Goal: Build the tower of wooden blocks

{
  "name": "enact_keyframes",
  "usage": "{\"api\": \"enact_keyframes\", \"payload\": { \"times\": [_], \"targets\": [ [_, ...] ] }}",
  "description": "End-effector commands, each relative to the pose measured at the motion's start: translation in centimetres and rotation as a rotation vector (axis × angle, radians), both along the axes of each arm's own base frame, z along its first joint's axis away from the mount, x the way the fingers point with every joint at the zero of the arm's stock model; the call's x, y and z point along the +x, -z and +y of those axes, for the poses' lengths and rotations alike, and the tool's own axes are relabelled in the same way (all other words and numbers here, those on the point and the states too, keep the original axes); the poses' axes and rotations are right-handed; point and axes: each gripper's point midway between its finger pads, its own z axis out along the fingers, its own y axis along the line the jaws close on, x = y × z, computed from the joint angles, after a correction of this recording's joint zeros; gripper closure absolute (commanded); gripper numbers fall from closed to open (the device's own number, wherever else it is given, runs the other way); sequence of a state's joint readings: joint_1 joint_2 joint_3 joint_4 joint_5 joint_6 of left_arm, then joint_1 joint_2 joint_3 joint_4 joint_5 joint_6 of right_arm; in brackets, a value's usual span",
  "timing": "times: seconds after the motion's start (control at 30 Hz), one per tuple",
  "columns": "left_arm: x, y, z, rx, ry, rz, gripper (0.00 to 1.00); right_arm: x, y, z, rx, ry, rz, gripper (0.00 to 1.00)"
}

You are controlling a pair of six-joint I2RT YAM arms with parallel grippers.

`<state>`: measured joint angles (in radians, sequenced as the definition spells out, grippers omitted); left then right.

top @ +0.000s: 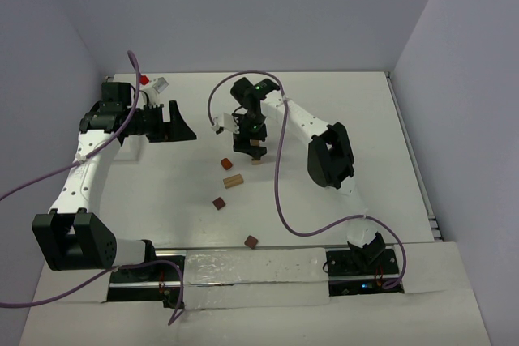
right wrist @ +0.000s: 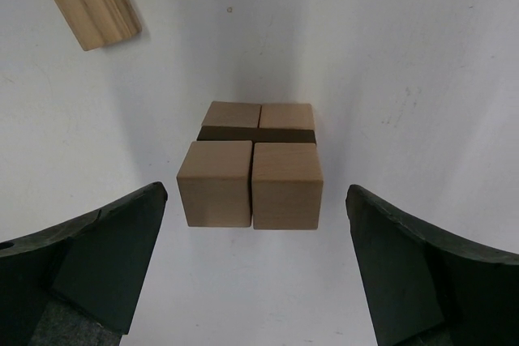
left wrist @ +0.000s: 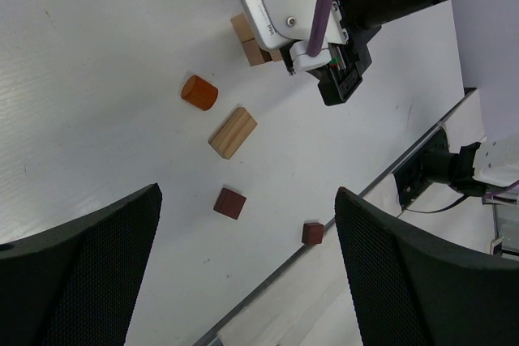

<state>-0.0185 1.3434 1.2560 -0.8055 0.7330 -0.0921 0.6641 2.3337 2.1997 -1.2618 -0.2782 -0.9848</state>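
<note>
The tower (right wrist: 253, 169) is a short stack: two pale tan cubes side by side on a dark brown bar (right wrist: 256, 134), with two more tan cubes under it. My right gripper (right wrist: 255, 269) hangs open just above it, one finger on either side and apart from the cubes. From above, the right gripper (top: 246, 148) covers most of the tower (top: 258, 155). Loose wood blocks lie to the left: a reddish-brown piece (top: 227, 164), a tan bar (top: 233, 181) and two dark red cubes (top: 219, 203) (top: 251, 241). My left gripper (top: 177, 123) is open and empty, raised at the far left.
A small red object (top: 145, 79) sits at the back left by the wall. The right arm's purple cable (top: 280, 176) loops over the table. A metal strip (left wrist: 268, 281) runs along the table's front edge near one dark red cube (left wrist: 313, 233).
</note>
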Motion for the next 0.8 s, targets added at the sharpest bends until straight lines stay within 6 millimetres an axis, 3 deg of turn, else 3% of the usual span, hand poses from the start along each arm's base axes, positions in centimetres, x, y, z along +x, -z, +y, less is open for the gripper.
{"api": "enact_keyframes", "payload": {
  "times": [0.0, 0.33, 0.5, 0.57, 0.77],
  "targets": [
    [-0.3, -1.3, -0.2, -0.017, 0.022, -0.046, 0.07, 0.5, -5.4, 1.3, 0.078, -0.022, -0.106, 0.00],
    [-0.4, -1.5, -0.1, -0.014, 0.019, -0.058, 0.06, -0.7, -9.5, 1.4, 0.119, -0.045, -0.161, 0.00],
    [-0.6, -1.3, 0.1, -0.003, 0.019, -0.069, 0.07, -1.5, -12.9, 2.1, 0.210, -0.025, -0.200, 0.00],
    [-0.6, -1.3, 0.1, 0.003, 0.024, -0.085, 0.07, -2.1, -15.6, 2.3, 0.286, -0.007, -0.230, 0.00],
    [-0.5, 0.3, 0.7, 0.104, 0.096, -0.152, 0.21, -3.4, -18.4, 2.0, 0.469, 0.135, -0.228, 0.00]
  ]
}}
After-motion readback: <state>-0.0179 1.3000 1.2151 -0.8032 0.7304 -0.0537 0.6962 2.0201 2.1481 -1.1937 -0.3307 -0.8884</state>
